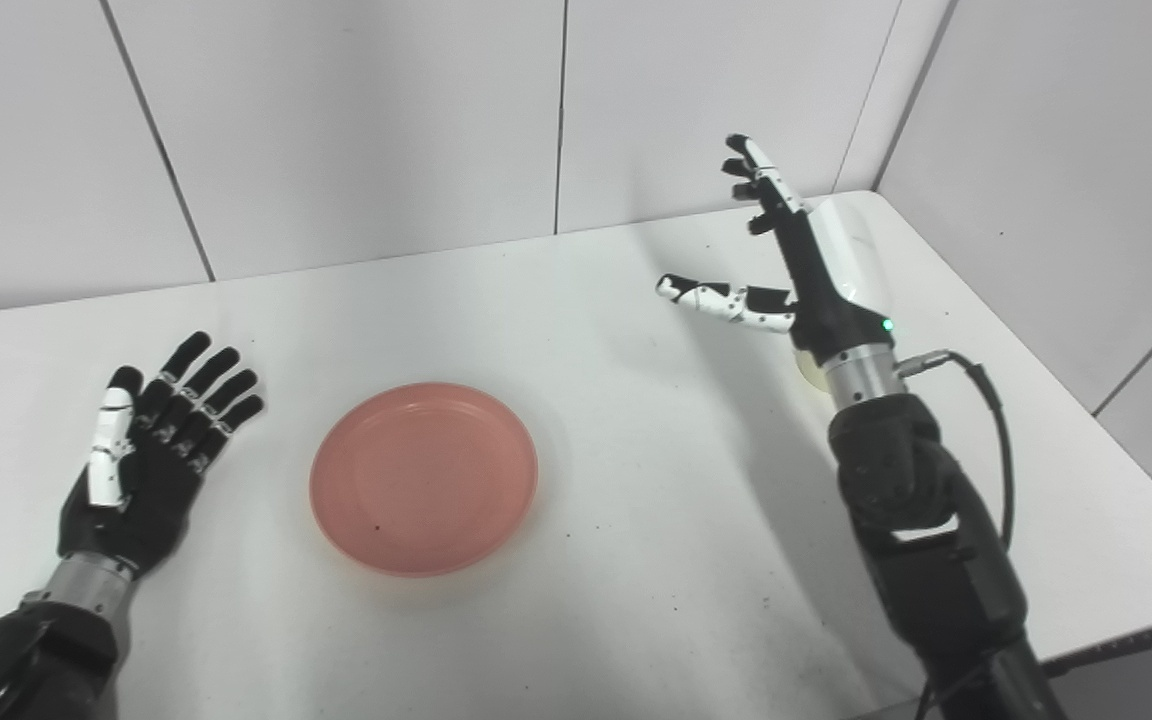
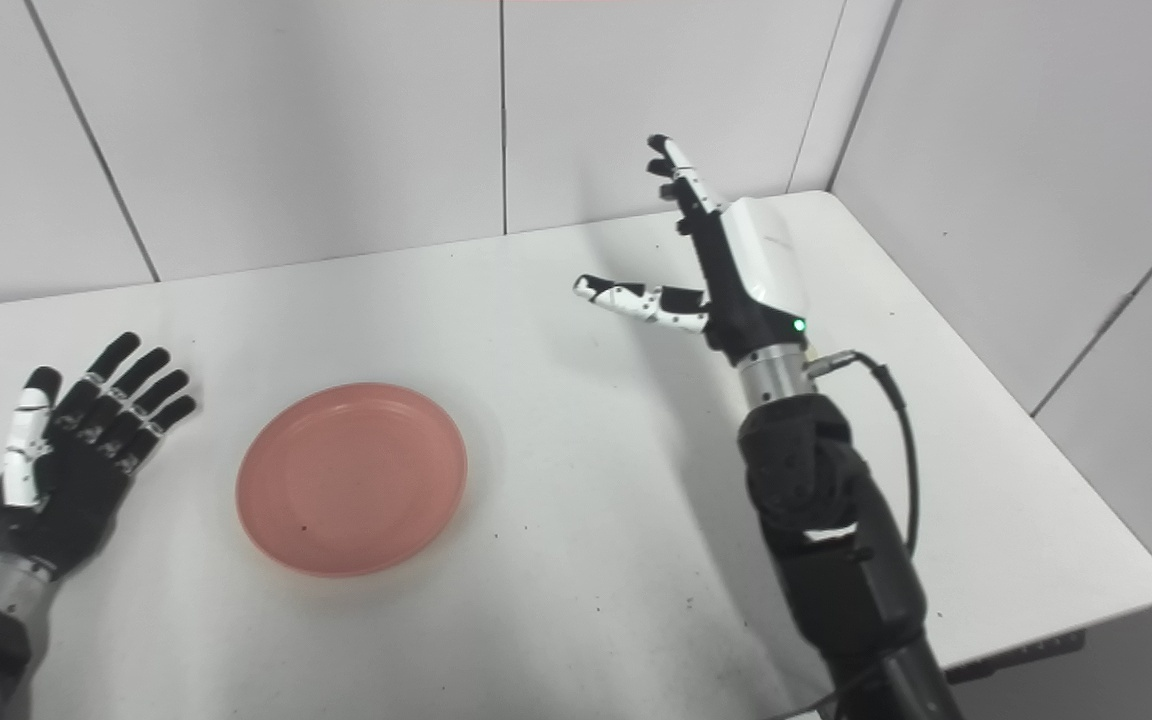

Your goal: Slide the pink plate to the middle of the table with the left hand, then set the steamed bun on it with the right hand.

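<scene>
White worktop (image 1: 636, 520) with both robot hands empty. The left robot hand (image 1: 151, 450) lies palm-up on the worktop, fingers spread, holding nothing; the pink plate (image 1: 424, 478) rests flat just to its right, apart from it. The right robot hand (image 1: 796, 270) is raised edge-on, fingers extended and thumb (image 1: 716, 298) pointing toward the plate side, grasping nothing. A pale sliver of the steamed bun (image 1: 810, 372) shows beneath its wrist, mostly hidden.
</scene>
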You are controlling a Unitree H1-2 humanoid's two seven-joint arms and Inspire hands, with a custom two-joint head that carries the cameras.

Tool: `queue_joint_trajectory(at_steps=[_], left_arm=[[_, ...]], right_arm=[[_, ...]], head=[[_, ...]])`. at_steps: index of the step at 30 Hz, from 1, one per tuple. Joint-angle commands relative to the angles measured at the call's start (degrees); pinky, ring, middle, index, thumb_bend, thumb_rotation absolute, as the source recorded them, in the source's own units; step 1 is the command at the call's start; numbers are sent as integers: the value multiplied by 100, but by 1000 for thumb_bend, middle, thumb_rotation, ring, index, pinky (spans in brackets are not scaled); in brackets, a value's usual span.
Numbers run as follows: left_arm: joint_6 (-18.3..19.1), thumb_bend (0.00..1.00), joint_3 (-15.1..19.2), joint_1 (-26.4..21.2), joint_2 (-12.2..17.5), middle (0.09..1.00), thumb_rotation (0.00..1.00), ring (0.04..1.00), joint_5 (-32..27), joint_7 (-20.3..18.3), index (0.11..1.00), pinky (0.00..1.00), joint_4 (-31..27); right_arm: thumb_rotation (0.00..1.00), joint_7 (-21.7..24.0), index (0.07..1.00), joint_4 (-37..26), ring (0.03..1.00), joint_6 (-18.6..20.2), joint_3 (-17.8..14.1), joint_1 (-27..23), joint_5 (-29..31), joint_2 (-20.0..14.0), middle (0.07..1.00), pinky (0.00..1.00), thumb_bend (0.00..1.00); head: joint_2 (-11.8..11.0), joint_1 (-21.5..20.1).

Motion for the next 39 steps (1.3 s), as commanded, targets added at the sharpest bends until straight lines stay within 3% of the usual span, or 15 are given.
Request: queue_joint_trajectory(at_steps=[1, 6, 14, 18, 21, 30, 39], left_arm=[[98, 553, 14, 592, 40, 857, 917, 832, 113, -17, 860, 814, 794], [51, 545, 98, 477, 115, 837, 907, 813, 103, -47, 841, 794, 1074], [-11, 524, 170, 350, 195, 812, 943, 788, 137, -57, 818, 766, 1405], [-64, 532, 167, 340, 229, 814, 916, 788, 164, -89, 822, 766, 1455], [-139, 528, 173, 306, 251, 814, 937, 790, 150, -157, 821, 767, 1579], [-65, 544, 192, 332, 290, 813, 903, 789, 145, -106, 817, 763, 1504], [-16, 556, 190, 357, 318, 818, 890, 788, 139, -106, 821, 760, 1423]], right_arm=[[620, -10, 929, 6, 821, 47, -97, -82, -145, -282, 902, 690, 964], [603, 194, 910, 340, 822, 155, -130, -151, -118, -745, 907, 691, 995], [623, 461, 908, 724, 832, 163, -142, -50, -53, -1160, 906, 710, 1000], [616, 647, 916, 829, 862, 423, -200, 40, -20, -1326, 928, 737, 1000], [607, 743, 910, 874, 882, 580, -190, 40, -45, -1374, 936, 750, 1000], [568, 605, 896, 1248, 855, 457, -23, -31, -84, -1376, 907, 739, 1000], [543, 846, 891, 1254, 859, 1021, 186, -131, -187, -1304, 903, 737, 1000]], head=[[0, 2], [14, -160], [20, -225], [31, -272], [32, -285], [91, -355], [162, -389]])
